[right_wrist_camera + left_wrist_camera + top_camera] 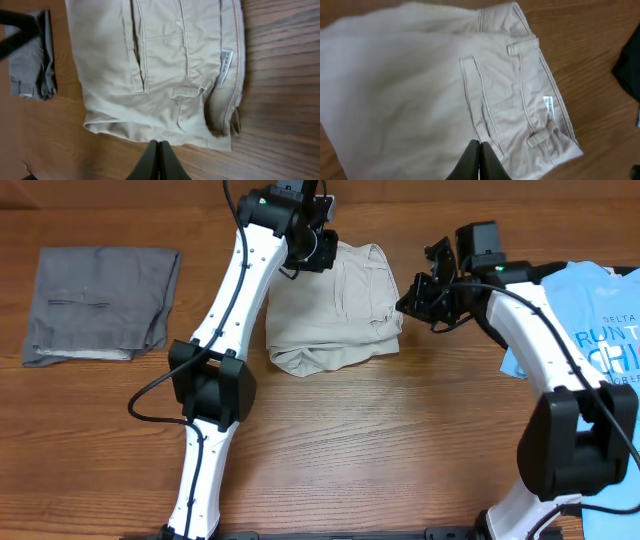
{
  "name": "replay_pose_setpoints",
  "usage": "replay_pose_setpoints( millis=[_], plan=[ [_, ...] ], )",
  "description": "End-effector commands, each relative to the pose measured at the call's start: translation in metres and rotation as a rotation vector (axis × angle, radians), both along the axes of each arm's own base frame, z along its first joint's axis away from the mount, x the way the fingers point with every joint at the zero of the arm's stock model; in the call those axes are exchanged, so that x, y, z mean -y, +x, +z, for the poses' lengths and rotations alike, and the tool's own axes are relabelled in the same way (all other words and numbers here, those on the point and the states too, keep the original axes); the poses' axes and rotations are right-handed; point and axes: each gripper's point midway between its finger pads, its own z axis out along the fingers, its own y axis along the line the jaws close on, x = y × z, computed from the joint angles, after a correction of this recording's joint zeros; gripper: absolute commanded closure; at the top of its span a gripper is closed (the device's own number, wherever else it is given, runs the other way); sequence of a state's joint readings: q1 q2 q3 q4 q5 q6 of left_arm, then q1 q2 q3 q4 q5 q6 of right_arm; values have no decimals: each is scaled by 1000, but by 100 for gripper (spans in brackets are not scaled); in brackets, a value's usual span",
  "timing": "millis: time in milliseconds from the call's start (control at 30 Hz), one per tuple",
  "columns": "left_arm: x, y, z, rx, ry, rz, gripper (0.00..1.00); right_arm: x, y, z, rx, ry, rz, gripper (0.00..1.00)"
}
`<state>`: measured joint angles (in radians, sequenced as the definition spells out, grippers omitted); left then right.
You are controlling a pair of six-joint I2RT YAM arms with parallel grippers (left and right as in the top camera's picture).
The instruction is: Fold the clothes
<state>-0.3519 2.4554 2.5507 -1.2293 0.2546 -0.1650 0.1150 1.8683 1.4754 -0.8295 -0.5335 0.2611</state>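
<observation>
Two claws closed, empty; left claw (479,144) over khaki pants (335,305); right claw (158,143) at pants' edge, over table (400,440).

The setting is a robot manipulation workstation of the laboratory or test-bench type. The indicators are as follows. Two white-and-black articulated arms, the left arm (235,290) and the right arm (530,330), rise from the near edge of a wood-grain table (400,440). A black cable (133,402) loops out from the left arm over the surface. Garments lie spread along the table: a folded grey garment (100,302), beige trousers (335,310) and a light blue printed T-shirt (600,330). The views end at the table top, so the surrounding room cannot be identified.
</observation>
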Motion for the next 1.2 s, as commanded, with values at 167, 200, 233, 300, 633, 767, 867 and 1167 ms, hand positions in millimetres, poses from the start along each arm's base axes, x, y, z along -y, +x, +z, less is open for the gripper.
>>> replay_pose_setpoints(
  millis=[167, 200, 233, 300, 633, 767, 867, 1167],
  plan=[
    [-8, 27, -49, 43, 112, 7, 96, -16, -1, -72, -77, -2, 44, 96],
    [-11, 31, -60, 40, 132, 17, 96, -14, -2, -83, -99, -19, 38, 96],
    [-14, 33, -70, 35, 150, 27, 96, -11, -4, -94, -123, -43, 31, 96],
    [-22, 37, -90, 20, 192, 45, 96, -3, -9, -117, -174, -94, 18, 96],
    [-50, 63, -134, 22, 213, 141, 96, 3, -22, -154, -270, -130, 13, 96],
    [-48, 73, -75, 96, 129, 143, 94, 3, -23, -154, -273, -130, 13, 96],
    [-54, 62, -20, 121, 86, 143, 96, 3, -25, -154, -281, -131, 14, 96],
    [-88, 3, 74, 107, 125, 175, 90, 0, -15, -106, -236, -120, 39, 96]
  ],
)
